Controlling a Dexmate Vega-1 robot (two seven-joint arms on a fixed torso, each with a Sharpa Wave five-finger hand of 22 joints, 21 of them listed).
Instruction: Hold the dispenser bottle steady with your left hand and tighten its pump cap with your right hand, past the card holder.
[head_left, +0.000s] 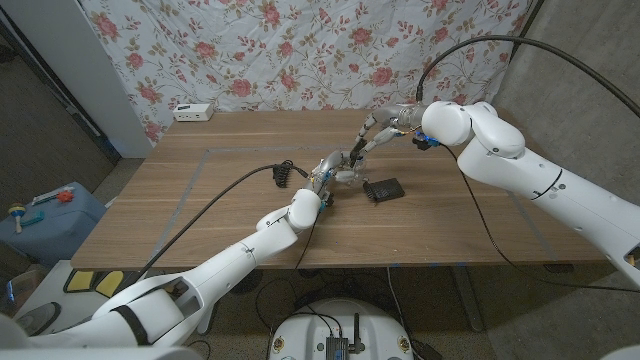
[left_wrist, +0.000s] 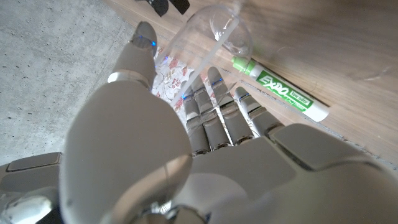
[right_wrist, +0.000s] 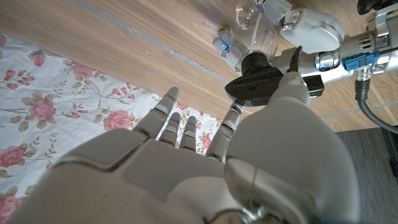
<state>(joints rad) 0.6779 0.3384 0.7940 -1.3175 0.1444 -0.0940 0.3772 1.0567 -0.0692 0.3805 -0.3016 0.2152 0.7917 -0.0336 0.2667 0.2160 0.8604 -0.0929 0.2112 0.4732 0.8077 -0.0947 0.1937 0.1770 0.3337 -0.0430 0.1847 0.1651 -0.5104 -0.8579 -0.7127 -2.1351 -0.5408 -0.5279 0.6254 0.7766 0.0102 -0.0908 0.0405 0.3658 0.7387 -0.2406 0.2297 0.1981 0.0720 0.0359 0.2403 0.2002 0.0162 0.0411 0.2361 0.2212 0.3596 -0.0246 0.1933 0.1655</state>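
A clear dispenser bottle (head_left: 345, 172) stands near the table's middle, topped by a black pump cap (head_left: 353, 156). My left hand (head_left: 324, 180) grips the bottle from its left side; in the left wrist view its fingers (left_wrist: 214, 106) wrap the clear bottle (left_wrist: 214, 34). My right hand (head_left: 382, 130) reaches in from the far right. In the right wrist view its thumb reaches up beside the black pump cap (right_wrist: 256, 79) above the bottle (right_wrist: 258, 31), with my left hand (right_wrist: 311, 28) behind. The black card holder (head_left: 383, 188) lies flat just right of the bottle.
A green-capped Expo marker (left_wrist: 281, 92) lies on the wood beside the bottle. A black cable (head_left: 283, 172) runs along my left arm. A small white device (head_left: 193, 112) sits at the table's far left edge, before the floral cloth.
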